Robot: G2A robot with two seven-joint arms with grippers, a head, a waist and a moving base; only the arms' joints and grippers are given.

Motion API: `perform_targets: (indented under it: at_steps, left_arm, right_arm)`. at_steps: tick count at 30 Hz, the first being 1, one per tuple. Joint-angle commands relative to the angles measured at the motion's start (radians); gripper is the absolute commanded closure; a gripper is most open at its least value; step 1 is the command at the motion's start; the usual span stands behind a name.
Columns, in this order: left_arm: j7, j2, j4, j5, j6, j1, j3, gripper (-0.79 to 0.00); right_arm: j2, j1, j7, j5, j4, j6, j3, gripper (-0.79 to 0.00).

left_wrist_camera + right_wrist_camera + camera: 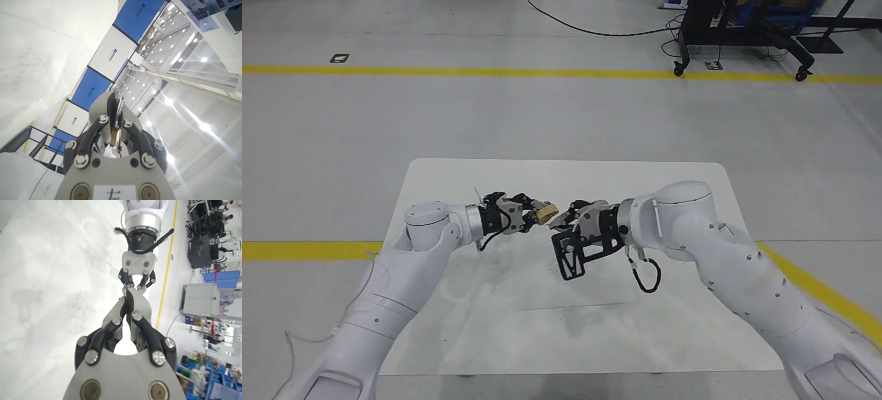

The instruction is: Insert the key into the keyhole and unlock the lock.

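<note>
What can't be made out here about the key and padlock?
- Key: right wrist view, covered by the shut pads of the right tool; top view, too small.
- Keyhole: left wrist view, the padlock sits edge-on between the fingers of the left tool, so that face is hidden.
- Insertion: top view, where the tools meet is too small to resolve.
- Shackle: left wrist view, edge-on and glaring, so open or locked is unclear.

Above the middle of the table (542, 330), the left gripper (532, 213) clamps the lock (545, 211); the right gripper (568, 217) sits just right of it, tips facing.
</note>
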State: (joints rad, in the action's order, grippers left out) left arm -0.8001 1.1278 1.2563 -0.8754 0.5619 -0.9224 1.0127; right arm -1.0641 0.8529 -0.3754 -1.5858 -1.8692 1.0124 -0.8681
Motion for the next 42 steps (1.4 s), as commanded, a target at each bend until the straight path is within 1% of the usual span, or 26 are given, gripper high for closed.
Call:
perform_targets:
  at_steps: [1, 4, 7, 13, 19, 31, 42]
  left_arm:
    - [0.011, 0.001, 0.005, 0.002, 0.017, -0.002, -0.003, 0.000]
    - [0.022, 0.001, 0.008, 0.002, 0.029, -0.003, -0.002, 0.000]
    - [0.034, 0.002, 0.016, 0.002, 0.043, -0.003, -0.002, 0.000]
    - [0.040, 0.003, 0.035, 0.011, 0.081, -0.001, -0.012, 0.000]
    - [0.042, 0.007, 0.032, 0.004, 0.084, 0.002, -0.018, 0.000]
    - [0.046, 0.011, 0.024, 0.002, 0.085, 0.003, -0.025, 0.000]
    - [0.052, 0.013, 0.029, 0.001, 0.074, -0.003, -0.020, 0.000]
  right_arm:
    - [0.005, 0.006, -0.007, -0.014, -0.007, 0.000, -0.002, 0.000]
    - [0.010, 0.016, -0.026, -0.042, -0.023, 0.000, -0.005, 0.000]
    - [0.011, 0.022, -0.071, -0.087, -0.044, 0.000, 0.014, 0.000]
    - [0.007, 0.024, -0.092, -0.110, -0.079, -0.008, 0.029, 0.000]
    - [0.002, 0.030, -0.164, -0.160, -0.109, -0.017, 0.052, 0.000]
    - [-0.007, 0.031, -0.207, -0.152, -0.117, -0.001, 0.062, 0.000]
    - [-0.021, 0.025, -0.265, -0.126, -0.106, -0.016, 0.069, 0.000]
